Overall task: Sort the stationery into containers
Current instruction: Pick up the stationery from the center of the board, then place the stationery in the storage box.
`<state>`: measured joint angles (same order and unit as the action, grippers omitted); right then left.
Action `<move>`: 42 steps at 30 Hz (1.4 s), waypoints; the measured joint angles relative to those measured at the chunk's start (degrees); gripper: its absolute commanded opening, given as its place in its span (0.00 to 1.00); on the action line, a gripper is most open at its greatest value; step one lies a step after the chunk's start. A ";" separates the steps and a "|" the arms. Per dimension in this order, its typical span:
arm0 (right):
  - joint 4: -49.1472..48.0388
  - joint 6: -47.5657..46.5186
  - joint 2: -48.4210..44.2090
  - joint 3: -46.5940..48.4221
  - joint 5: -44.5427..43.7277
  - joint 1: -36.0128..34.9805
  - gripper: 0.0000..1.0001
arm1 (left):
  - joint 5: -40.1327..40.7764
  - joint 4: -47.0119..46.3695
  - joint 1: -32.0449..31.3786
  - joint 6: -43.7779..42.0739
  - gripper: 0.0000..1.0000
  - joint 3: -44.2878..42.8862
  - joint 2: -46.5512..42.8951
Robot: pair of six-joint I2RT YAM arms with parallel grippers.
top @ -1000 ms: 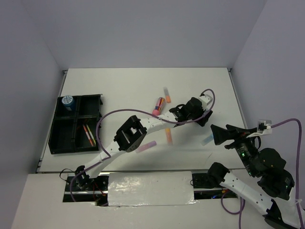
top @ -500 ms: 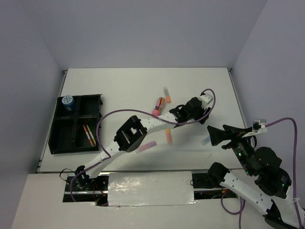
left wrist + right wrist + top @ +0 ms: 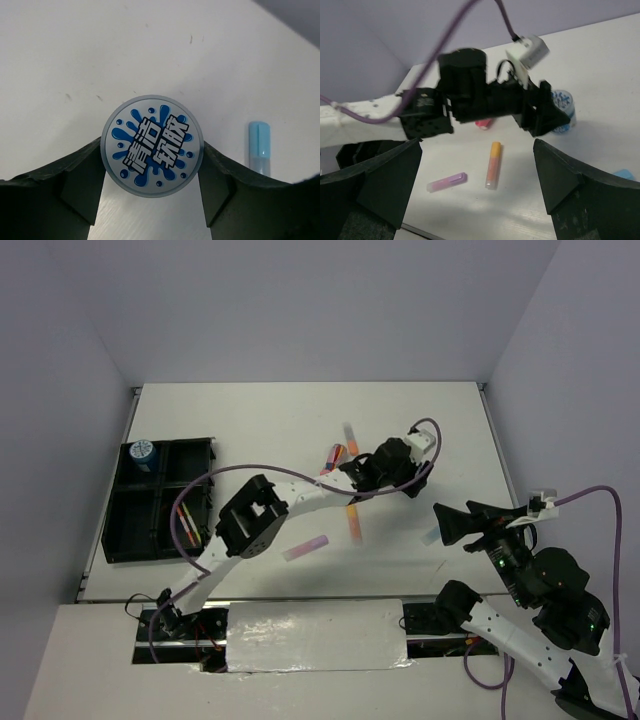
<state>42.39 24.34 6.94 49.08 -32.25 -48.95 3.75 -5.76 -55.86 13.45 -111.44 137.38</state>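
Worktop (image 3: pixel 250 420), white, carried a black organiser tray (image 3: pixel 160 510) at its left edge. One blue-white roll (image 3: pixel 142 452) stood in the far-left compartment, and thin pens (image 3: pixel 185 525) lay in the near-right one, partly behind a purple cable (image 3: pixel 205 502). Left arm (image 3: pixel 300 495) reached across to the right, covering part of the pink-orange highlighter (image 3: pixel 332 455). Its hand (image 3: pixel 552 116) had both fingers pressed against a second roll (image 3: pixel 152 146), gripping it. Right hand (image 3: pixel 445 523) hovered near right, fingers spread wide around nothing. Orange stick (image 3: pixel 493 165) and lilac stick (image 3: pixel 447 182) lay near the arm. Light-blue stick (image 3: pixel 259 147) lay on the near side of the gripped roll.
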 measured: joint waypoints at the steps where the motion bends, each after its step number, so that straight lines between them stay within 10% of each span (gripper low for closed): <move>1: -0.02 0.00 0.00 0.00 0.00 0.02 0.99 | -0.15 -0.04 0.37 0.00 0.00 1.49 -2.12; 11: -6.78 -0.90 2.49 -4.33 1.68 0.04 1.00 | 12.41 10.60 15.93 2.47 0.00 15.06 -34.05; 20: -20.61 -1.73 34.25 -5.70 13.88 0.09 1.00 | 26.43 33.94 55.56 16.09 0.00 36.24 -62.51; 31: -32.20 -3.19 42.69 -8.92 24.20 0.11 1.00 | 20.11 42.18 73.61 16.98 0.00 36.00 -54.66; 42: -35.56 -3.89 40.48 -11.10 27.21 0.70 1.00 | 18.99 41.70 75.34 16.85 0.00 30.18 -45.83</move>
<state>6.83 20.45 47.42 37.98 -5.04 -48.25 22.74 35.94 19.49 30.30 -81.25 91.55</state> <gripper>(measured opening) 0.996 0.775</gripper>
